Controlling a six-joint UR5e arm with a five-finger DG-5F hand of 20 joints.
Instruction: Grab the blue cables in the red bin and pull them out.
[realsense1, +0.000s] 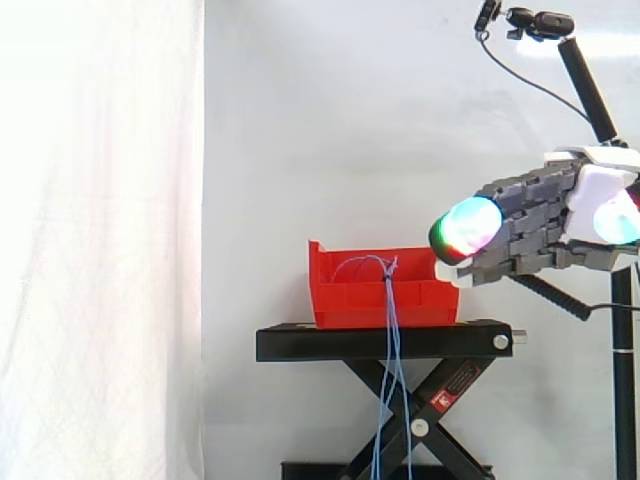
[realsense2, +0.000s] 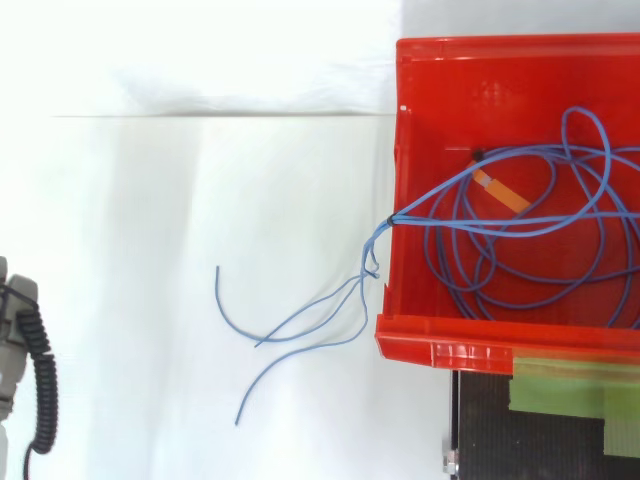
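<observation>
A red bin (realsense1: 345, 300) stands on the black stand (realsense1: 300, 343). Blue cables (realsense2: 520, 250) lie coiled inside the red bin (realsense2: 440, 345), bound by a dark tie at its wall. Their loose ends (realsense2: 290, 335) spill over that wall; in the side view the blue cables (realsense1: 392, 380) hang down past the stand's front. My hand (realsense1: 530, 225) hovers to the right of the bin, a little above its rim, apart from it. Its fingers reach leftward, fairly straight, with nothing between them. One glowing fingertip (realsense1: 466, 226) points at the bin.
An orange tag (realsense2: 500, 190) lies under the cables in the bin. Green tape (realsense2: 570, 385) marks the stand beside the bin. A camera on a black pole (realsense1: 590, 90) stands behind my hand. A white curtain (realsense1: 100, 240) hangs at the left.
</observation>
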